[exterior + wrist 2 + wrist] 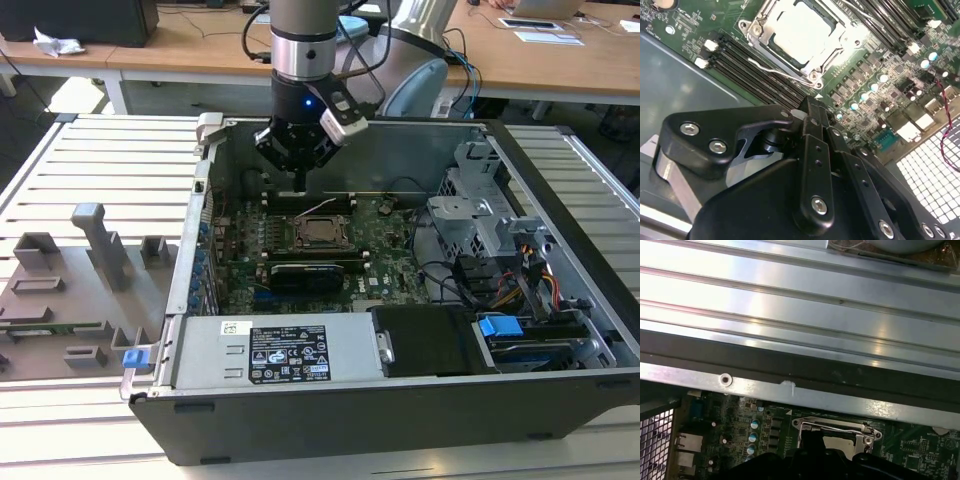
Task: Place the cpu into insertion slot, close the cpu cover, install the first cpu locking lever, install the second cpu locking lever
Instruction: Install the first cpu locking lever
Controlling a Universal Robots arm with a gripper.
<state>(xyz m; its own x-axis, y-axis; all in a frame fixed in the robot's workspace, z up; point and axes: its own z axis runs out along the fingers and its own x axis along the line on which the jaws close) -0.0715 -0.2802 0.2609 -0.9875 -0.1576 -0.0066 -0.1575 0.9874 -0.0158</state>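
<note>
The hand (300, 182) hangs low inside the open computer case (560, 330). Its fingers (812, 165) look pressed together with nothing pinched between them. In the exterior view it sits at about 11 o'clock from the insertion slot (300, 236), near it but apart. With chip and frame apparently in place, I judge the levers to be the work in hand. To do it well, the closed tips should meet only the free end of the thin wire locking lever (780, 73), which runs along the socket side nearest the hand. They should then press it down and sideways toward its catch in one steady stroke. That path must stay off the long black memory slots (727, 50) lying just beside the wire. Whether the wire is already hooked, I cannot tell. Beyond the lever, the cpu cover (760, 31) appears to lie flat as a silver frame with screws at its corners. Inside its window the cpu (802, 32) shows a pale, glaring square metal top, level and seated in the slot amid green board.
</note>
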